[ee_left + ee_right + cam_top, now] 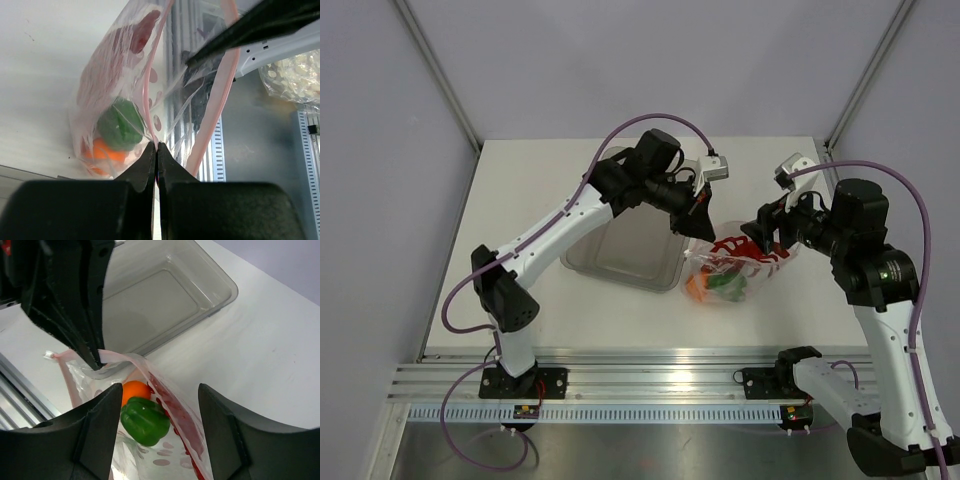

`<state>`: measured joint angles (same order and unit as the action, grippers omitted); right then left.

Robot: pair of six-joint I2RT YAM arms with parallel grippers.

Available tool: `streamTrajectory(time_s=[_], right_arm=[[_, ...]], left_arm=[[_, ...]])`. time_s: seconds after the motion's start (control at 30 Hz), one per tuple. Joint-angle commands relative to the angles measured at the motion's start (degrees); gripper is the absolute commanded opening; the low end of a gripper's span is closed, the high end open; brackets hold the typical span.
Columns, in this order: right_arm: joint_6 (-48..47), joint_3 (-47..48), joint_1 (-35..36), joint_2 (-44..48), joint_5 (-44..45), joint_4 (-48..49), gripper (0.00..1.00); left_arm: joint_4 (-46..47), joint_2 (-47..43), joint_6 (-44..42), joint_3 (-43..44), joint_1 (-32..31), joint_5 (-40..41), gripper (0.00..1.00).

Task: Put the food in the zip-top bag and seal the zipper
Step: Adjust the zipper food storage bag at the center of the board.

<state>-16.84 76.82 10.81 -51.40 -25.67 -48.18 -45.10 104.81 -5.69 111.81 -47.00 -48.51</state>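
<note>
At the worktop's [520, 200] right half, just beside the tray [220, 285]: one bag [745, 268], its mouth being held up and gaping.

Contents: lobster [97, 80], pepper [145, 421] and orange [135, 390] are all sitting inside, with pepper and orange touching.

Zipper [145, 95]: its two halves are bowing apart and not yet sealed.

Left pincer [155, 150]: clamping tight on the mouth edge, where one zipper half is running into its tips.

Right pincer [160, 392]: gaping wide and gripping nothing, its fingers straddling the open mouth opposite the left.

Hazards, as judged:
- Slipping. The left pincer is gripping only a thin strip of slick film. The weight of the food, or a tug from the right arm, is likely to be pulling it free.
- Missing the track. The halves are curving away from each other, so a pinch landing beside the zipper would be creasing film and sealing nothing.
- Trapping. The pepper is lying well below the opening but may be getting caught between the halves, or rolling out, if the bag is tipping.
- Partial seal. Pressing at one spot only would be leaving the rest of the mouth open.
</note>
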Motion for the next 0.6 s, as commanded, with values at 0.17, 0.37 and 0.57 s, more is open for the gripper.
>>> streamTrajectory(time_s=[0.17,0.37,0.57], right_arm=[[-2.41,-4.13,1.5,1.92,-5.97,6.17,0.68],[-1.09,-5.97,2.11,1.04,-4.31,7.49,0.42],[0.57,-6.5,2.29,0.16,-3.07,8.45,0.03]], left_arm=[[4.85,1.62,1.83,3.76,0.77,-9.14,0.0],[4.93,1.71,2.44,4.47,0.95,-9.5,0.0],[6.16,1.45,4.46,4.29,1.39,-8.79,0.0]])
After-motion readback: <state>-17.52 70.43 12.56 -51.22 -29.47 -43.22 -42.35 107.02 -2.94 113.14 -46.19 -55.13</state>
